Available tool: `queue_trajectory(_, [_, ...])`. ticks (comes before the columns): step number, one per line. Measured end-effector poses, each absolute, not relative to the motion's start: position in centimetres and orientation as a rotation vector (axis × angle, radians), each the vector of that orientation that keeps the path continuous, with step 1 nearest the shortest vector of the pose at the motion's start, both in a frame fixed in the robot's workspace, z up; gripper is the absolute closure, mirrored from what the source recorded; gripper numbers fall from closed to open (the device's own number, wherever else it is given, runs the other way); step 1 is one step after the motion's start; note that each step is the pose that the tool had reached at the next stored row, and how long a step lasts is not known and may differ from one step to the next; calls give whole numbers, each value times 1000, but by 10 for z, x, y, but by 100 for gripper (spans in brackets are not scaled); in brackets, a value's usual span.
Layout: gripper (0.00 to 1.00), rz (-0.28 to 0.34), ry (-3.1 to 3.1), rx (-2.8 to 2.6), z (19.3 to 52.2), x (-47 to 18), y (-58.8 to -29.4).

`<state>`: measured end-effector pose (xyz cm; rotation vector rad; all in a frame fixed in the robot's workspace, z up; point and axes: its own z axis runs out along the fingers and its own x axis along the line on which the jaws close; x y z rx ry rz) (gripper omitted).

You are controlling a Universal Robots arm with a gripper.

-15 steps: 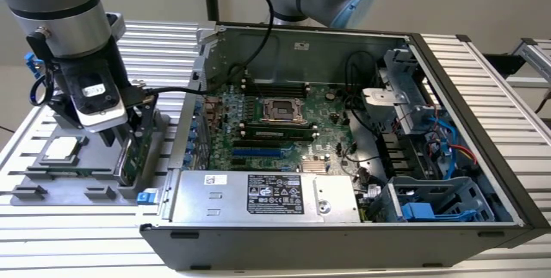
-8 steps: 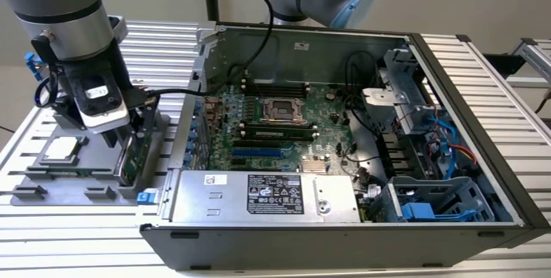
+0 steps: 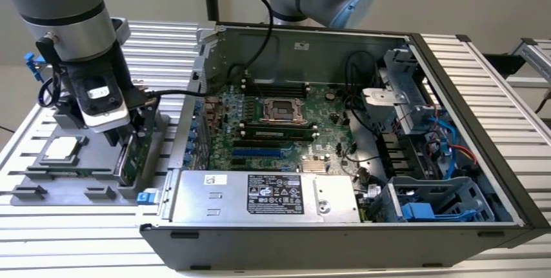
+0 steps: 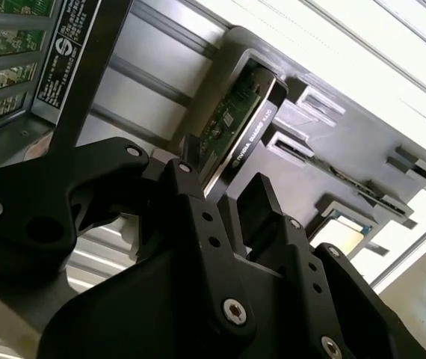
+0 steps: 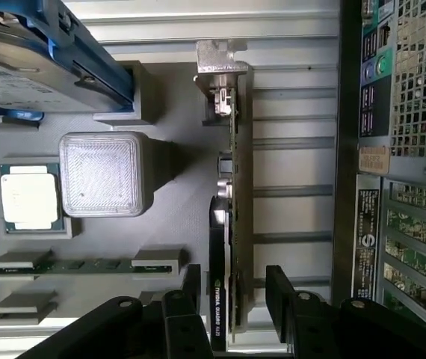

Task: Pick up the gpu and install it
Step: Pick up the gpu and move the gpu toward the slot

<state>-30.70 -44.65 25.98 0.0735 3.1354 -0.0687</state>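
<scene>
The pincer (image 5: 235,288) is spread, straddling the gpu (image 5: 237,172), which stands on edge in the grey holder (image 5: 176,224), at its side nearest the computer case (image 5: 347,149). It should close evenly on both faces, staying square.

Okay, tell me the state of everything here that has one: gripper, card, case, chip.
gpu: standing on edge in the gray holder, not installed.
gripper: open, straddling the gpu.
computer case: side open, motherboard exposed.
CPU chip: lying flat in a holder pocket.
</scene>
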Motion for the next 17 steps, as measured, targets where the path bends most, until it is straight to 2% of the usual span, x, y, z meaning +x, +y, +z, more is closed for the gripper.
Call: queue_trajectory(17, [0, -94, 3133, 115, 248, -311, -431])
